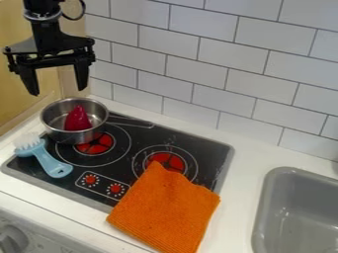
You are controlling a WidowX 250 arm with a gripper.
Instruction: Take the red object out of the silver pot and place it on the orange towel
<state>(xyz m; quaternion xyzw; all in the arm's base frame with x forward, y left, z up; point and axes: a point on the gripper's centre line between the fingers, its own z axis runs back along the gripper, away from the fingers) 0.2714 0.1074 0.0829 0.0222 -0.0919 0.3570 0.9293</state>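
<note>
My gripper (pixel 58 85) hangs open at the upper left, above the silver pot and a little to its left, with nothing between its fingers. The silver pot (pixel 56 133) stands at the back left of the black stove top. Inside it rests the red object (pixel 78 119), a tapered piece with its narrow end up. The orange towel (pixel 165 210) lies spread over the stove's front right corner and onto the white counter.
A light blue brush (pixel 47 160) with white bristles lies at the stove's left, in front of the pot. The black stove (pixel 132 148) has red burners and knobs. A grey sink (pixel 263 212) is at the right, and a white tiled wall (pixel 198 64) rises behind.
</note>
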